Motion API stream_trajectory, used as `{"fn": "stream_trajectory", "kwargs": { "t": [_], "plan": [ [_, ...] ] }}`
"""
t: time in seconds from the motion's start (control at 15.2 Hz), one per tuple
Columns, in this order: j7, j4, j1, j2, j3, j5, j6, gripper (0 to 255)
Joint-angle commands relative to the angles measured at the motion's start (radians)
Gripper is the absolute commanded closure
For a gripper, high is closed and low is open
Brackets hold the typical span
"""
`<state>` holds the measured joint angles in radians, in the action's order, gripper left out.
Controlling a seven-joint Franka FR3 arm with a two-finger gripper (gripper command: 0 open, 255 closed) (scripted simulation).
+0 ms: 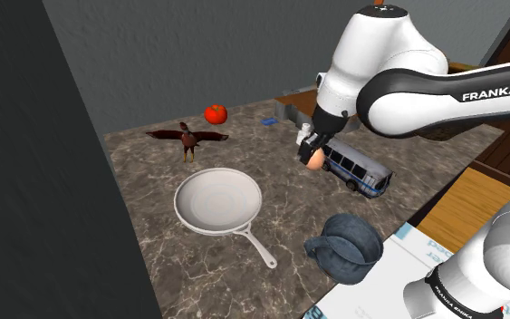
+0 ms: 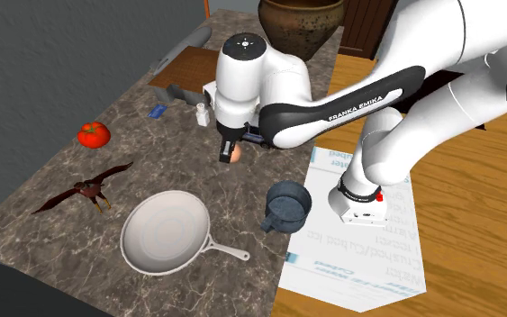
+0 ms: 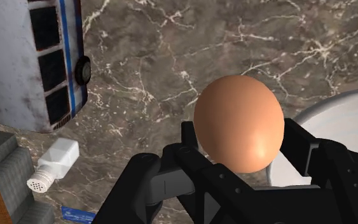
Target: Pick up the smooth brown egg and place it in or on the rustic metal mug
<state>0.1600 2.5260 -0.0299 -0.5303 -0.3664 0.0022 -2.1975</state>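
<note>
A smooth brown egg (image 3: 238,123) sits clasped between my black fingers, held up in the air over the marble counter. In the shoulder view my gripper (image 1: 312,156) hangs above the counter beside the toy bus, with the egg (image 1: 314,162) peeking out below it. The second exterior view has the egg (image 2: 235,154) under the gripper (image 2: 231,149) as well. The dark blue-grey metal mug (image 1: 345,246) stands near the counter's front edge, toward the stand, some way from the gripper. It is upright with its handle out (image 2: 287,204).
A white frying pan (image 1: 216,200) lies mid-counter, handle toward the front. A toy bus (image 1: 357,169) is just past the gripper. A bird figure (image 1: 187,138), a tomato (image 1: 216,113), a small white shaker (image 3: 54,163) and a blue item (image 2: 157,111) sit further back.
</note>
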Motion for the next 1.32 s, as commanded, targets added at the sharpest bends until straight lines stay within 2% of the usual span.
{"fn": "stream_trajectory", "kwargs": {
  "t": [0.0,0.4,0.86,1.25],
  "plan": [
    [-0.004,-0.025,0.001,-0.008,0.004,0.001,0.033,255],
    [-0.018,-0.086,0.002,-0.025,0.016,0.003,0.111,255],
    [0.065,0.025,0.112,-0.249,-0.036,0.088,0.229,255],
    [0.161,0.069,0.217,-0.412,-0.1,0.166,0.356,255]
  ]
}}
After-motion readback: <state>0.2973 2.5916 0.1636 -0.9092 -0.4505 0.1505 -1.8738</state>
